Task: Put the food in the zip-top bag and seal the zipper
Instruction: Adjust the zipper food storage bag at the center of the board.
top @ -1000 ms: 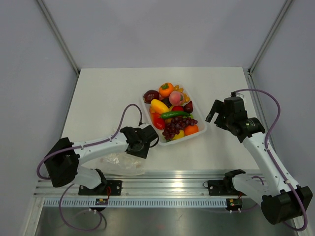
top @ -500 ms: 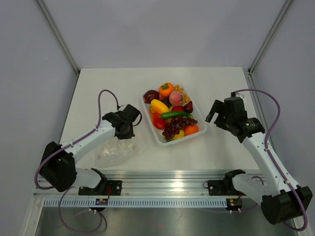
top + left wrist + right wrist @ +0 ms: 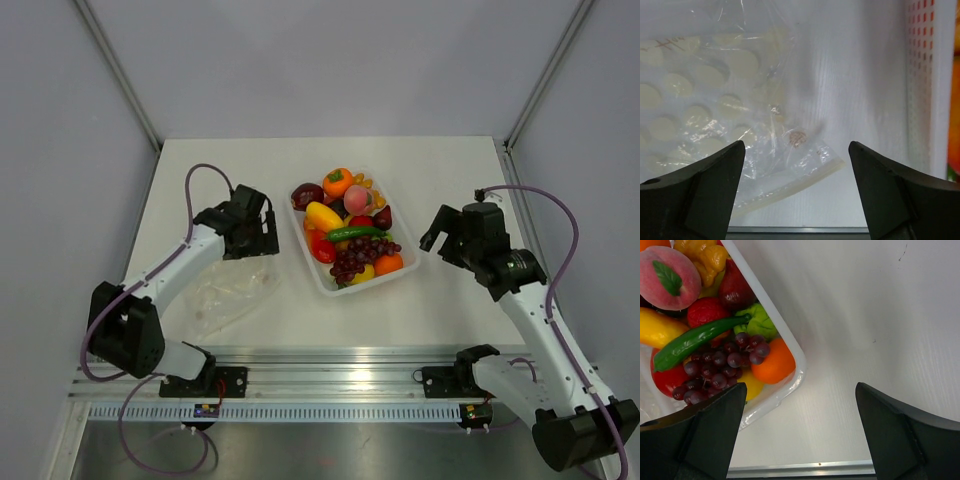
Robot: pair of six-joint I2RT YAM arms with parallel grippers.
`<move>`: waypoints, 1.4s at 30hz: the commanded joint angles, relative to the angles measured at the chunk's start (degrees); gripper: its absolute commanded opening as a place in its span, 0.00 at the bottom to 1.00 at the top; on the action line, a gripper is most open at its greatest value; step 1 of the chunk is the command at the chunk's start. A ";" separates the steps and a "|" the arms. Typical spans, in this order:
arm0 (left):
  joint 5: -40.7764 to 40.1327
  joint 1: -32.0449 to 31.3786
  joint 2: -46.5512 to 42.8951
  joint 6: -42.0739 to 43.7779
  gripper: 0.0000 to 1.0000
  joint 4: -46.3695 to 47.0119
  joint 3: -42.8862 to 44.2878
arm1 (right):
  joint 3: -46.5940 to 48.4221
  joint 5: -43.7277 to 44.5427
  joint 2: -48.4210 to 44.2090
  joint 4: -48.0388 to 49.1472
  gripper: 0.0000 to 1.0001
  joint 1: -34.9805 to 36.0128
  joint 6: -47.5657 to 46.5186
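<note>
left wrist: the left fingers (image 3: 695,195) stand wide apart with nothing between them, hanging over the zip-top bag (image 3: 755,135), which lies flat and crinkled on the table (image 3: 865,100). a thicker pale band runs along the bag's near edge to a corner; i take it for the zipper (image 3: 795,184). the wall of the white tray (image 3: 927,90) rises at the right.

right wrist: the right fingers (image 3: 695,430) are spread as wide and hold nothing. they hang over bare table beside the tray's corner. the food (image 3: 725,360) is all in the tray: grapes beside a green pepper, with an orange piece against the rim.

top external: the bag is left of the tray, apart from it, just nearer than the left fingers. its long axis runs on a diagonal, from near-left up towards far-right, and that far end points at the tray. from here i cannot tell which end is the mouth.

risks, as i judge them: the bag looks flat with its layers together, so a piece let go above it would likely land on top and roll off. a pinch on the thin film may catch both layers and keep the mouth closed. the film could also slide on the smooth table. the grapes lie across other pieces and may drag them along.
</note>
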 commanded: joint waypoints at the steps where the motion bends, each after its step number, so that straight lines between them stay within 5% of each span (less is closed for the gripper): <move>1: -2.01 -0.75 -5.08 10.49 0.84 -2.05 -3.67 | 0.21 1.90 -0.59 1.60 0.99 -0.02 -1.23; 5: -4.39 -4.52 -7.64 11.56 0.73 -7.86 -6.49 | 0.47 0.06 1.96 3.62 0.99 0.07 -0.96; 10: -5.97 -14.97 -4.57 7.26 0.76 -11.81 -5.44 | 0.30 -3.80 5.82 5.82 1.00 -0.02 0.70; 19: -8.26 -16.31 6.58 -0.21 0.69 -9.98 -6.93 | 1.09 -4.87 6.88 7.58 0.99 -0.02 1.15; 26: -10.55 -15.79 10.20 -2.68 0.37 -7.69 -4.12 | 1.09 -4.52 6.62 6.62 0.99 -0.02 1.06; 27: -9.85 -15.52 10.11 -2.60 0.21 -7.17 -2.64 | 1.18 -4.43 6.44 6.53 0.99 -0.02 1.06; 30: -6.70 -12.54 9.94 -2.33 0.00 -5.14 -0.08 | 1.26 -4.43 6.09 6.00 1.00 -0.02 1.06; 34: 0.78 -7.01 10.29 -3.21 0.01 1.08 3.61 | 1.26 -4.69 5.56 5.65 1.00 0.07 1.15; 36: 4.11 -5.33 11.42 -4.08 0.19 1.98 4.84 | 1.18 -4.87 5.39 5.21 1.00 -0.02 1.32; 37: 4.66 -4.28 11.87 -4.00 0.45 1.02 5.54 | 1.18 -4.87 5.21 4.60 0.99 -0.02 1.23; 38: 4.75 -4.10 12.30 -3.91 0.54 0.14 7.12 | 1.09 -4.87 4.95 4.42 0.99 -0.02 1.23; 42: 3.96 -4.18 10.03 -2.77 0.61 -0.48 5.30 | -0.40 -4.87 3.63 4.15 0.99 -0.02 0.79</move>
